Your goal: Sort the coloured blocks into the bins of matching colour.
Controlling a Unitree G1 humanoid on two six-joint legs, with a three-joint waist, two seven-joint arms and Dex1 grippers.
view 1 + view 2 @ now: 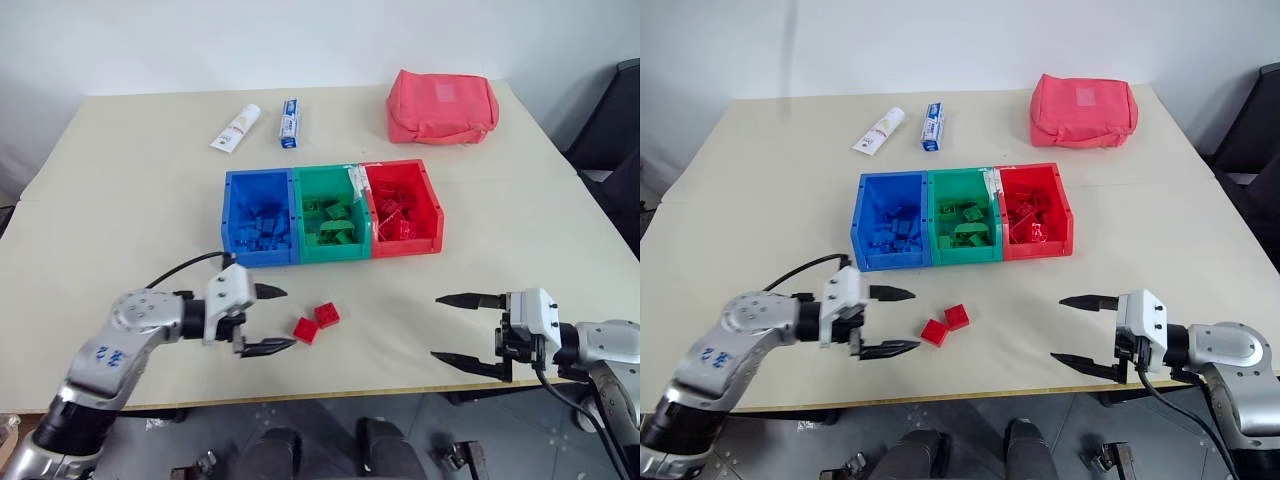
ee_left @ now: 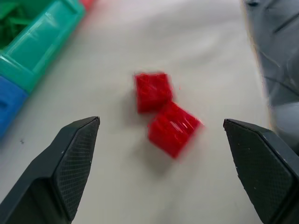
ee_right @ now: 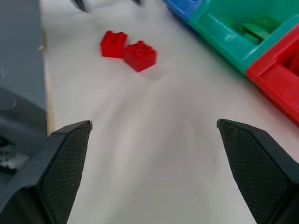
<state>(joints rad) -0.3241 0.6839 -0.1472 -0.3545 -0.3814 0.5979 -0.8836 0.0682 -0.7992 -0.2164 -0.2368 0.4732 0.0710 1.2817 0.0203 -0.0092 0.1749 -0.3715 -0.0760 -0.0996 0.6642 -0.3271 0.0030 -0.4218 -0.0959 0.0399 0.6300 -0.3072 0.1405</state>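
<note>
Smooth beige tabletop point(image 1: 130, 200) holds two studded red bricks point(image 1: 316, 322)

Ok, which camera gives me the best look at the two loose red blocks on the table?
The left wrist view: the two red blocks sit close up between the open left gripper fingers, touching at a corner. The right wrist view shows them farther off with studs visible; the head views show them small, in front of the bins.
</note>
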